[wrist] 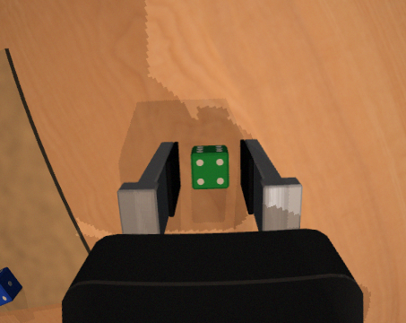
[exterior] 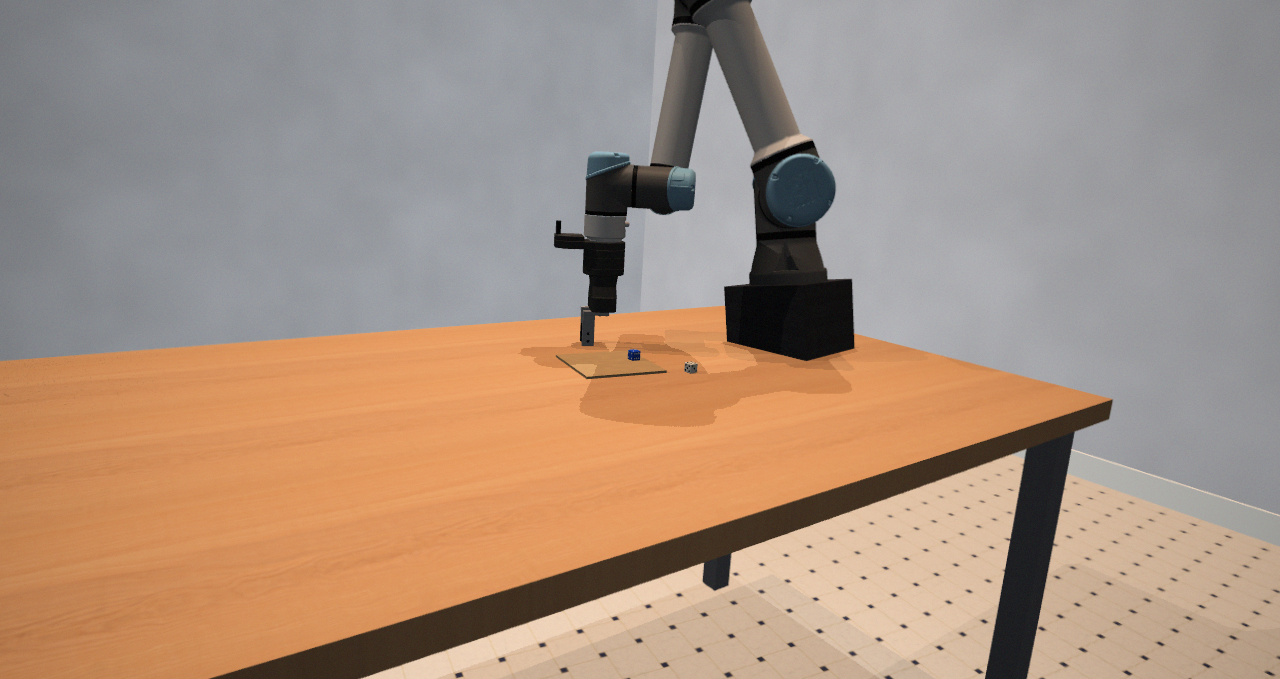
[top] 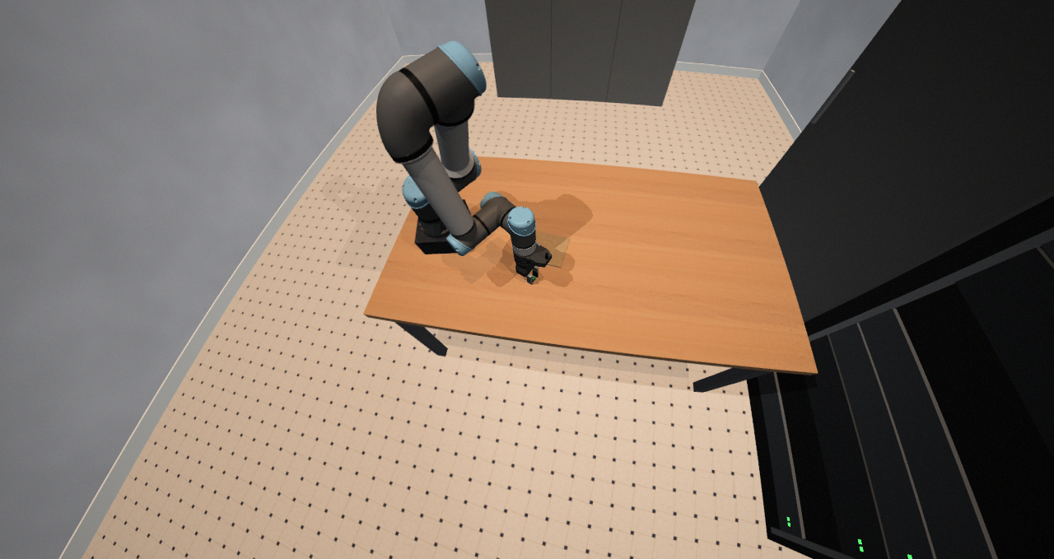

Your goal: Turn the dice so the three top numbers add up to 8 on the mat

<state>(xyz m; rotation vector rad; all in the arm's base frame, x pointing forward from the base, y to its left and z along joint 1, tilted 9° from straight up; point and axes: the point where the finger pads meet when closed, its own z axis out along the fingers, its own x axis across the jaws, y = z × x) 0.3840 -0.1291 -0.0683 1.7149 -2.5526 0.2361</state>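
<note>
My gripper (top: pixel 533 275) (exterior: pixel 587 340) (wrist: pixel 210 163) is open and low over the table. A green die (wrist: pixel 210 173) stands between the fingers with a gap on each side, four pips on its top face; the finger hides it in the exterior view. The thin tan mat (exterior: pixel 592 367) (wrist: pixel 28 188) lies flat beside it. A blue die (exterior: pixel 633 354) (wrist: pixel 4 287) rests on the mat near an edge; its top number is hard to tell. A white die (exterior: pixel 691 367) lies on the table just off the mat, its top number too small to read.
The wooden table (top: pixel 663 261) (exterior: pixel 358 460) carries the black robot base (exterior: pixel 787 317) beyond the white die in the exterior view. The arm's shadow falls over the mat and the table around it. Dark cabinets (top: pixel 589 32) stand off the table.
</note>
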